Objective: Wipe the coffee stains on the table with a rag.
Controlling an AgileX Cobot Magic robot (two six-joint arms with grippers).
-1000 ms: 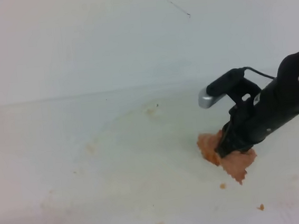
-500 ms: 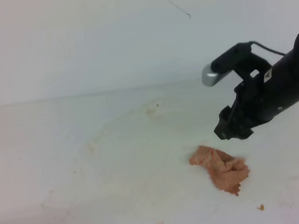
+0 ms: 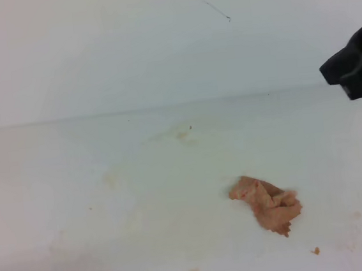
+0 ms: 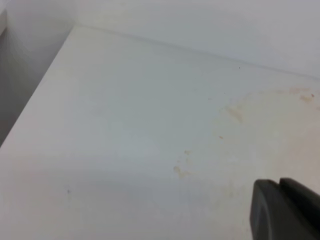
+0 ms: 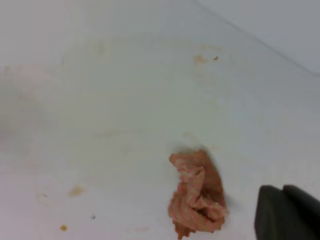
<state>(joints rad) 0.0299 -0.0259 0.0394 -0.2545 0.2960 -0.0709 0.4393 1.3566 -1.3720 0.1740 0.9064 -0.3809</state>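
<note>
The rag [image 3: 268,207] lies loose on the white table [image 3: 57,186], a crumpled salmon-pink lump right of centre; it also shows in the right wrist view [image 5: 197,197]. Of the coffee stains, only faint yellowish smears [image 3: 181,134] and small brown specks [image 3: 316,250] remain in sight. My right gripper [image 3: 350,77] hangs high at the right edge, well above and right of the rag, its dark fingers [image 5: 285,212] together and holding nothing. Only the tip of my left gripper [image 4: 282,210] shows, at the lower right of its wrist view, with the fingers together.
A pale wall [image 3: 127,44] with a thin dark scratch [image 3: 217,10] rises behind the table. The table's left edge [image 4: 35,100] drops off beside another wall. More faint smears [image 4: 232,114] mark the surface.
My right gripper let go of the rag, lifted off the table and drew back up to the right. The rag stays where it was dropped.
</note>
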